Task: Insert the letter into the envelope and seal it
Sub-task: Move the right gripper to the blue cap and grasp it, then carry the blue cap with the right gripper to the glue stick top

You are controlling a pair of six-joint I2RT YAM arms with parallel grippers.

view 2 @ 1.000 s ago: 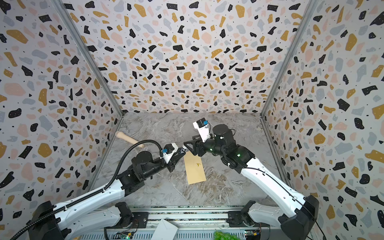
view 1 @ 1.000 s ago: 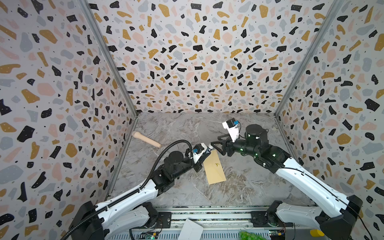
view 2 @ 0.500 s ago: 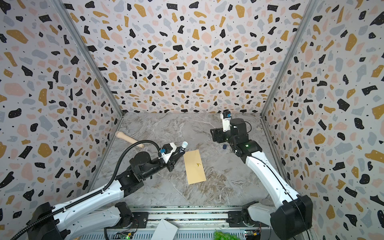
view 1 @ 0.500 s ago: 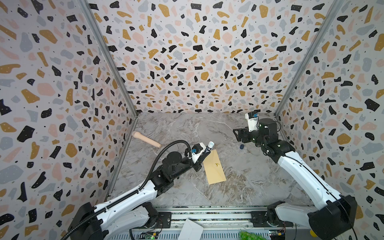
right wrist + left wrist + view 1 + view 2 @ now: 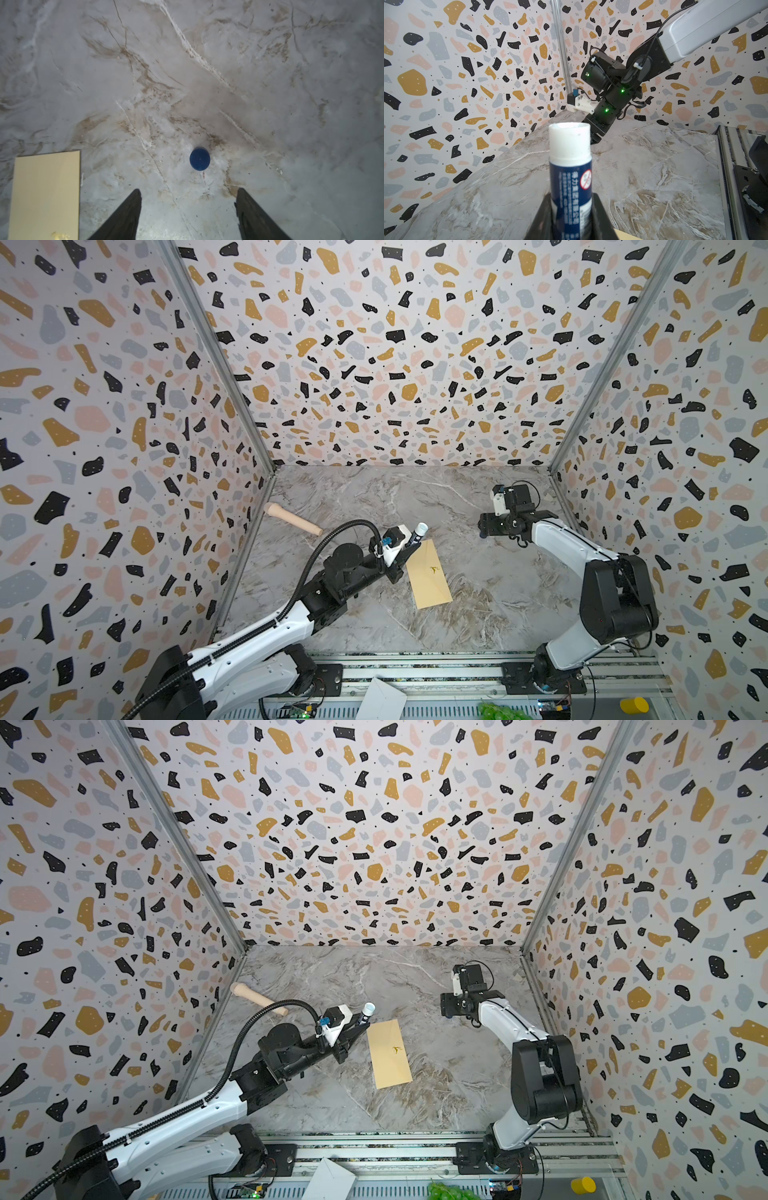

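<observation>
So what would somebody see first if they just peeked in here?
The speckled walls all round, then the left claw near the middle of the table, clamped on an uncapped glue stick, right beside the tan envelope lying flat. Farther back on the right, the open right claw hovers over a little blue cap.

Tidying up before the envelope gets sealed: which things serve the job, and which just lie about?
For the job: tan envelope, glue stick, blue cap.
Lying about: wooden handle, white paper piece, green grapes, small yellow cylinder.
</observation>
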